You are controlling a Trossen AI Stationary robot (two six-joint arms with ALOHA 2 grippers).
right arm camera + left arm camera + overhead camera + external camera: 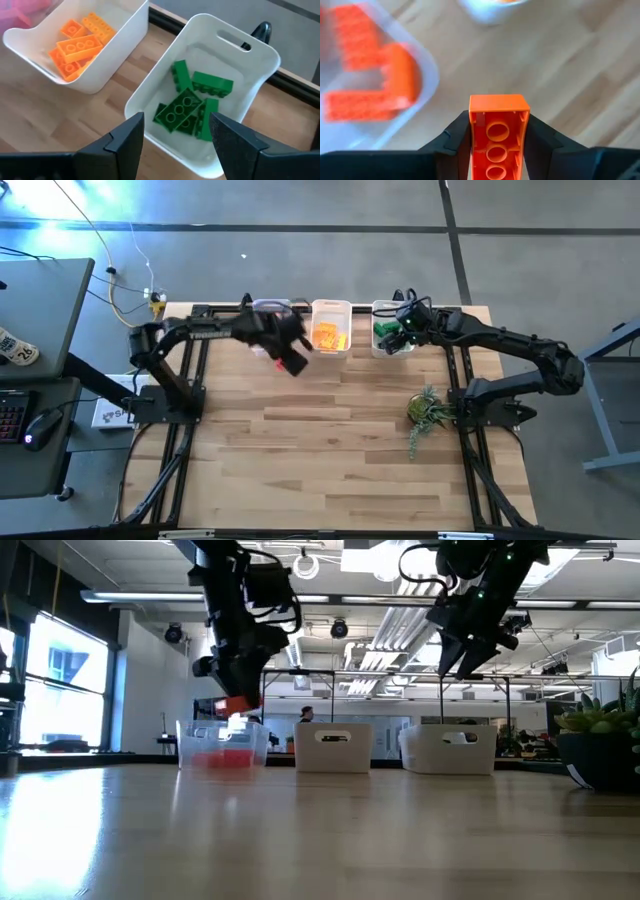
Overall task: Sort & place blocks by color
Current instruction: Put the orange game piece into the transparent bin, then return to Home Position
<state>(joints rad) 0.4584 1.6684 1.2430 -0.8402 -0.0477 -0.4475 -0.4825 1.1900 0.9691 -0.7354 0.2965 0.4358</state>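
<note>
My left gripper (289, 360) is shut on a red brick (498, 135), up in the air just in front of the left clear bin (222, 745), which holds red bricks (365, 85). My right gripper (175, 137) is open and empty, hovering over the right bin (250, 55), where several green bricks (190, 107) lie on the floor. The middle bin (331, 308) holds orange-yellow bricks (77, 45). In the low view, the red brick (235, 705) shows below my left gripper's fingers. My left gripper pinches the red brick by its two long side walls (472, 127) between its two fingers (451, 140). The fingers lie along the brick, and its free end sticks out past them. The hollow underside faces the wrist camera. The brick is lifted clear of the table.
The three bins stand in a row along the table's far edge. A small potted green plant stands at the right side of the table near my right arm's base. The bare wooden tabletop (330, 460) stretches across the middle and near side.
</note>
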